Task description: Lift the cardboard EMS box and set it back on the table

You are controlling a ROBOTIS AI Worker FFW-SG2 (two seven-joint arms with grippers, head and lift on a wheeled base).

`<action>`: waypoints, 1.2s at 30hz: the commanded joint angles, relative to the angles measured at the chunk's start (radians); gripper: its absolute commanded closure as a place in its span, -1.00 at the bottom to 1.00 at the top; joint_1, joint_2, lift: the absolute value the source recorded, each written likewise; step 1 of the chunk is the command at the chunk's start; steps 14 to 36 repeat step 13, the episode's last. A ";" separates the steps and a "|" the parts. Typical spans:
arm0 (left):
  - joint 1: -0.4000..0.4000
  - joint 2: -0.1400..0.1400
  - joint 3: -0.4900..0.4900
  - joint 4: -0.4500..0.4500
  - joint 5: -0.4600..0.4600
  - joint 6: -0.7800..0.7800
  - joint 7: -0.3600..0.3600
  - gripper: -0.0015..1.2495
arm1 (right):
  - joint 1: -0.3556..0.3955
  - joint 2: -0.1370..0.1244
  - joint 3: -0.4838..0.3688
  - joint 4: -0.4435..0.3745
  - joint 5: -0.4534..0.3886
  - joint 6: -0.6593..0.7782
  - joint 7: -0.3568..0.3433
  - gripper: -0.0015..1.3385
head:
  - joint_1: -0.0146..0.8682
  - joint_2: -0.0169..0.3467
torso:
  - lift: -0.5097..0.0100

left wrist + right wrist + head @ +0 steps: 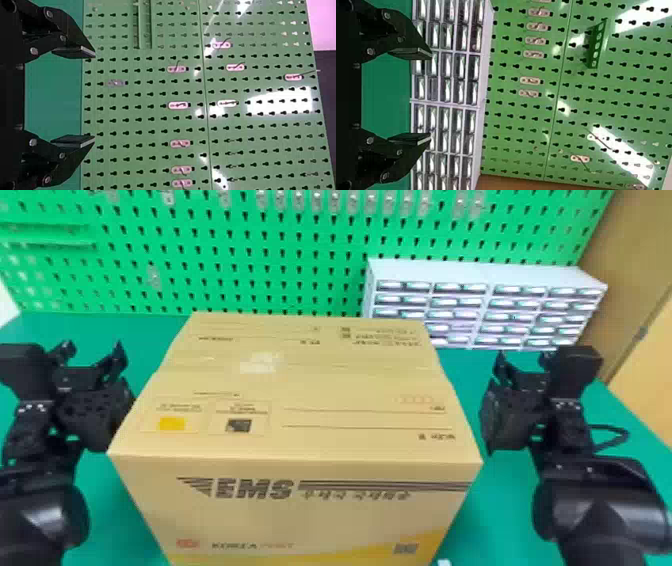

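"Starting with the cardboard EMS box (325,510), where is it?"

"Upright between the two arms, top face up. Nothing is holding it up, so it is resting on the counter (467,370)."

"And the grippers?"

"The left gripper (94,97) is close beside one side, the right gripper (431,97) beside the other with a gap. Both have their jaws spread, with nothing between them."

"So how would you lift it?"

"It looks far too wide for either pair of jaws. I'd press inward from both sides together, at matching heights, until each arm bears flat, then raise evenly. Uneven pressure could twist it or dent the cardboard."

"Anything behind?"

"A drawer unit (492,307) past its far right corner, and the green pegboard (300,265). Go straight up, then lower it level, and ease off only once the base is seated."
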 commanded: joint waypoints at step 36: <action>-0.001 0.000 -0.005 0.000 0.000 -0.001 0.006 -0.21 | -0.001 -0.001 0.004 0.003 -0.001 -0.005 0.000 -0.20 | 0.57 -0.99 | 0.60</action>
